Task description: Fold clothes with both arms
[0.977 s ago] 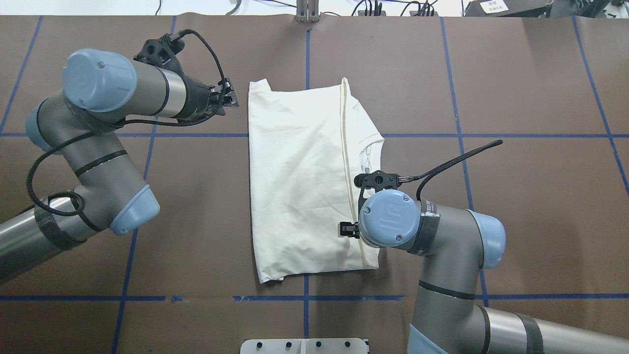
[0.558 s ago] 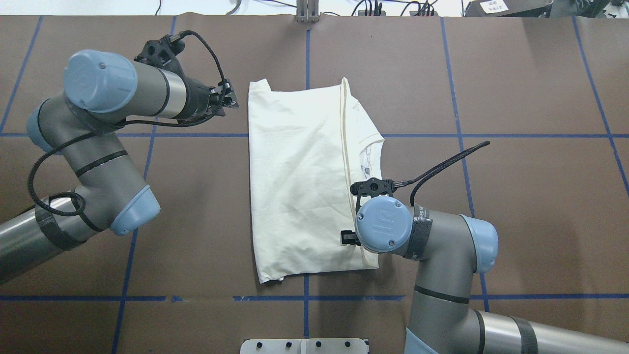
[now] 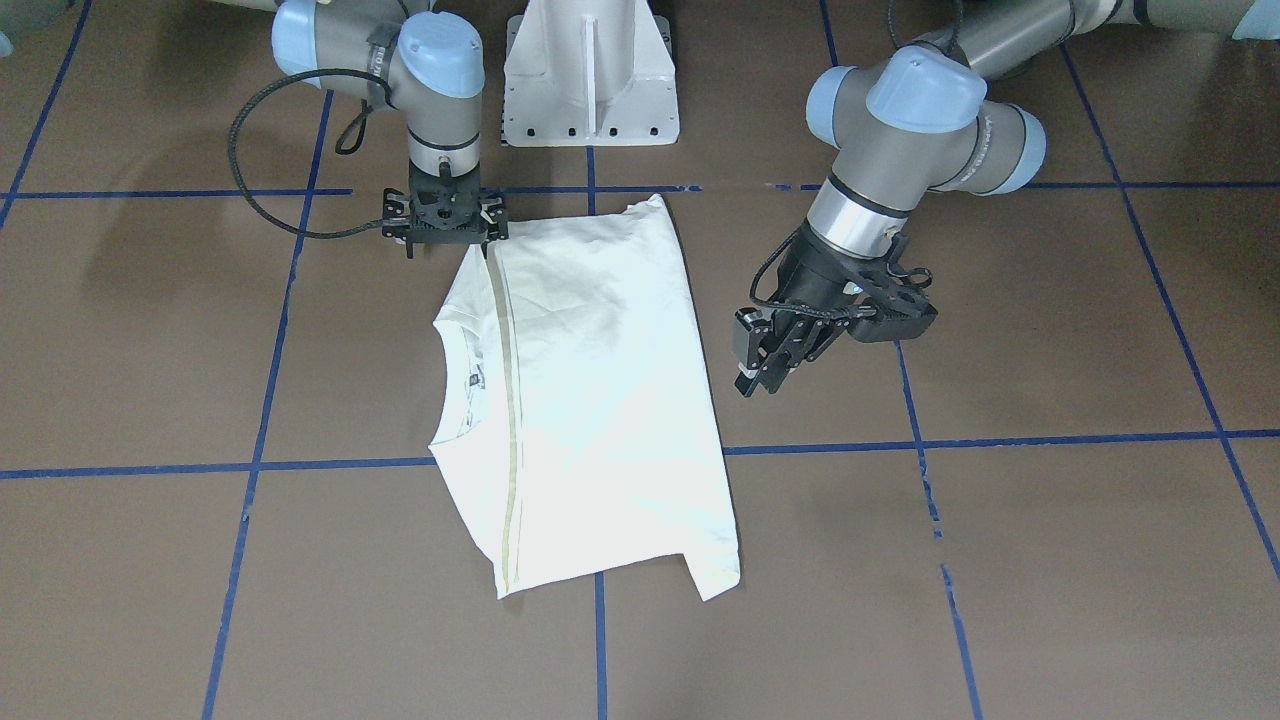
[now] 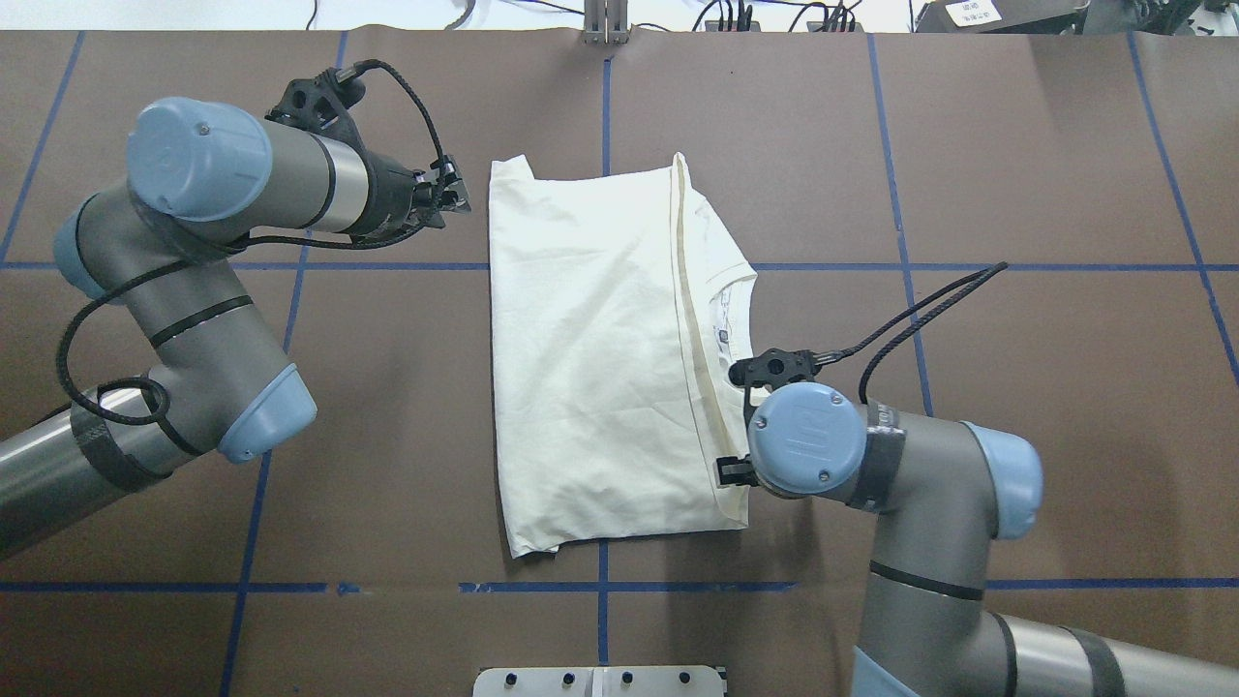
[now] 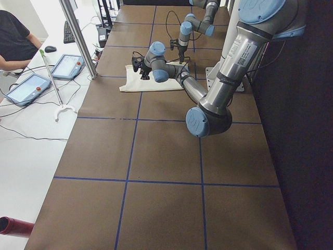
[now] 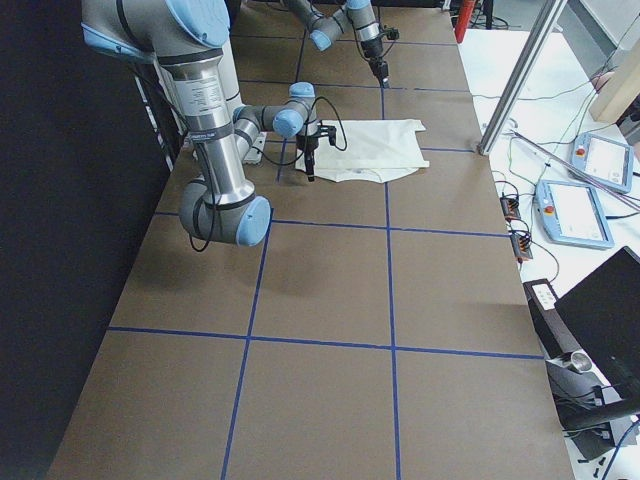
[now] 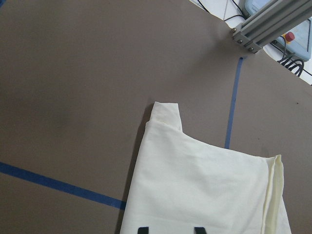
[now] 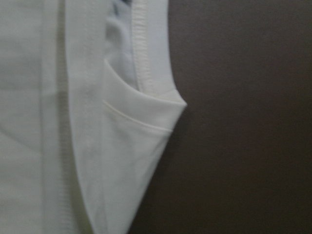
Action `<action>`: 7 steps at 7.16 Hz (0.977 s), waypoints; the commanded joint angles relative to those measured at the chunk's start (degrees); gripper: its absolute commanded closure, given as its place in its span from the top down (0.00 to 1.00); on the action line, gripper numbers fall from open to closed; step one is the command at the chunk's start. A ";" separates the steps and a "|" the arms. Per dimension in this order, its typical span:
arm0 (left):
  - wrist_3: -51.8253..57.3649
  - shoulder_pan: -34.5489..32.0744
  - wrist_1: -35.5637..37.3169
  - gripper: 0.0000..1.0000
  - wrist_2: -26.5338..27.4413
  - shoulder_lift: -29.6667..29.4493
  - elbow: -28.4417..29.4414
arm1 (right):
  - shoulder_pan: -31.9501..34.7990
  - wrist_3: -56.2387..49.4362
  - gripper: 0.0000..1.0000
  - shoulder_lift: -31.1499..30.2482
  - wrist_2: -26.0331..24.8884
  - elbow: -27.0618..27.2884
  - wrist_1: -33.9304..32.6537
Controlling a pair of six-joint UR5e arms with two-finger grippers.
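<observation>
The cream-white T-shirt lies folded and flat, plain side up, with its collar and hem strip along the right edge. A small dark print shows at the collar. My left gripper hovers open and empty just left of the shirt's far-left corner; it also shows in the front view. My right gripper points straight down at the shirt's near-right edge and is mostly hidden under its wrist in the overhead view. Its fingers look spread and hold nothing. The right wrist view shows only the collar and shoulder corner.
The white pedestal base stands at the table's near edge between the arms. A metal post and cables sit at the far edge. Tablets and a dark screen lie beyond the table. Blue tape lines cross the brown tabletop.
My right gripper has moved nearer the robot, then rightward in the overhead view, from over the shirt to its right edge. The left arm and the shirt have stayed put.
</observation>
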 commanded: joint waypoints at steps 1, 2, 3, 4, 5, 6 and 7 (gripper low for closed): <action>0.05 0.00 0.00 0.41 0.00 -0.03 -0.08 | 0.80 -3.34 1.00 -11.00 -0.38 7.49 0.52; 0.05 0.00 0.00 0.41 0.00 -0.12 -0.08 | 0.63 -3.25 1.00 -10.43 -0.55 7.77 0.53; -0.04 -0.09 0.00 0.41 0.00 -0.04 -0.08 | 0.37 -3.17 1.00 -6.69 -0.64 6.56 0.18; 0.05 -0.09 0.00 0.41 0.00 -0.03 -0.08 | 1.32 -3.08 1.00 0.31 -0.56 2.11 -0.09; 0.05 -0.09 0.00 0.41 0.09 0.05 -0.17 | 1.50 -2.82 1.00 4.91 -0.64 -1.42 -0.09; -0.04 -0.09 0.00 0.41 0.00 0.05 -0.17 | 1.59 -2.90 1.00 6.78 -0.64 -2.67 0.26; 0.05 -0.09 0.00 0.41 0.00 0.05 -0.17 | 1.51 -2.99 1.00 9.15 -0.56 -4.60 0.00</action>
